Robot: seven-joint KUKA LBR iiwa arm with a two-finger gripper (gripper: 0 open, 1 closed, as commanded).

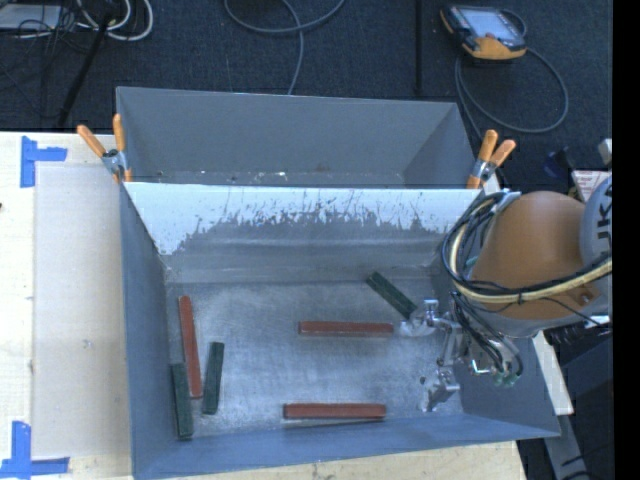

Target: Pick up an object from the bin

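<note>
Presently, the contents of the grey metal bin [290, 148], left to right:

1. Left green stick [180, 400]: dark, lying near the left wall, running towards the front corner.
2. Upright red-brown stick [186, 346]: lengthwise just beside item 1, apparently touching it lower down.
3. Second green stick [212, 378]: short and dark, just right of item 2.
4. Lower red-brown bar [333, 410]: flat, lying crosswise near the front wall, well apart from the rest.
5. Middle red-brown bar [345, 328]: flat, crosswise on open floor.
6. Slanted dark green stick [390, 293]: at the foot of the back slope, its lower end just beside the jaws.
7. Jaws, low over the right end of the floor below the arm [540, 258]: they look spread and pinch nothing, though cables crowd that spot.

No object is taken yet. The likeliest candidates are items 5 and 6, being nearest.

Handling note: item 5 seems the better choice, since it lies flat with clear floor on both long sides. Set the jaws across its narrow width, centre them over the bar near its right end, come straight down, then close. Item 6 sits against the slope, so one finger may foul the wall.
</note>
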